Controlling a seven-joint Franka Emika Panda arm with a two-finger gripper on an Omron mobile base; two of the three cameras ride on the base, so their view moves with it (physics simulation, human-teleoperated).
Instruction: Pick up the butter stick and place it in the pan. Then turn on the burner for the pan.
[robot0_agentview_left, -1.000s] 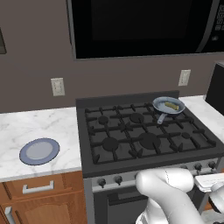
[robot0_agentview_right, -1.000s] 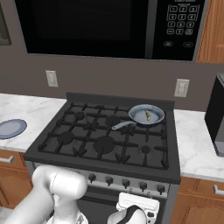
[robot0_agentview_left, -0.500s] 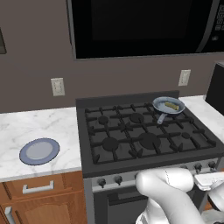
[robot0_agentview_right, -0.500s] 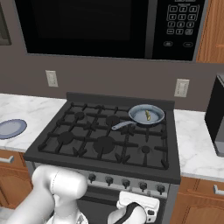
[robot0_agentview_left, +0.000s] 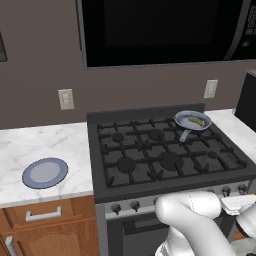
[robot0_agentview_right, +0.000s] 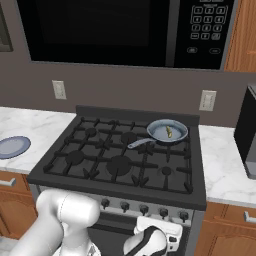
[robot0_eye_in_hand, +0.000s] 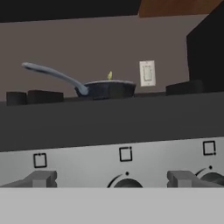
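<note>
so the small yellowish-olive butter stick (robot0_agentview_right: 169, 131) was already lying inside the little round blue-grey frying pan with the straight blue-grey handle (robot0_agentview_right: 167, 132), which sat on the back right burner of the black gas stove (robot0_agentview_right: 120, 160). looked to me like the only bit left was the burner.

the white arm's two-finger gripper (robot0_agentview_right: 156, 239) hung low in front of the stove, down by the row of dark knobs on the silver front panel (robot0_eye_in_hand: 124, 168), with its jaws spread as wide as they go and nothing between them.

main risk imo: wrong knob. there were several in a row that looked pretty much the same, and from the hand view i couldn't tell which one belonged to the pan's burner. grab a neighbour and you'd light an empty grate while the butter sat cold. also the wide jaws could close off-centre on a knob and slip round it instead of turning it.

only other container-ish thing was the flat round blue plate with a pale centre (robot0_agentview_left: 45, 172) on the white marble counter (robot0_agentview_left: 40, 150) left of the stove, with nothing on it.
</note>
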